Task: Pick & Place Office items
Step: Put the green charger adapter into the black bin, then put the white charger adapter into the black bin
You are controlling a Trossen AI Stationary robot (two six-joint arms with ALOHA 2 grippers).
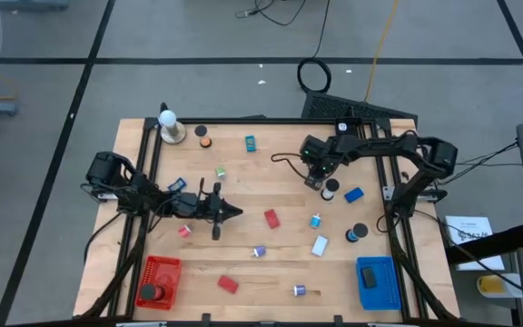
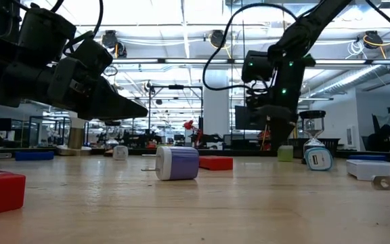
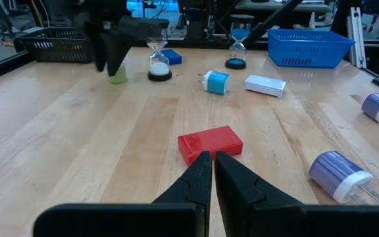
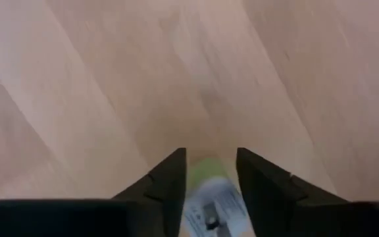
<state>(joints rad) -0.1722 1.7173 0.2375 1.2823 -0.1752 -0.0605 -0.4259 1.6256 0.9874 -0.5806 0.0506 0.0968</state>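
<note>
Reaching in from the table's right edge, the right arm bends at the elbow and points its gripper (image 1: 314, 179) straight down at the boards, right of centre; the right wrist view shows the two dark wedge fingers (image 4: 166, 181) set apart with a small green-and-white piece (image 4: 208, 192) between them, pale label face up; whether the fingers touch it I cannot tell; a white-filled hourglass on a black base (image 1: 331, 190) stands just beside that gripper. The left arm lies low across the left side, its gripper (image 1: 234, 213) level, fingers pressed together on nothing, tips toward a glossy red block (image 3: 210, 143). Wooden table (image 1: 243, 263), pale planks; a lilac ribbed cylinder with metal prongs (image 2: 177, 163) lies on its side.
</note>
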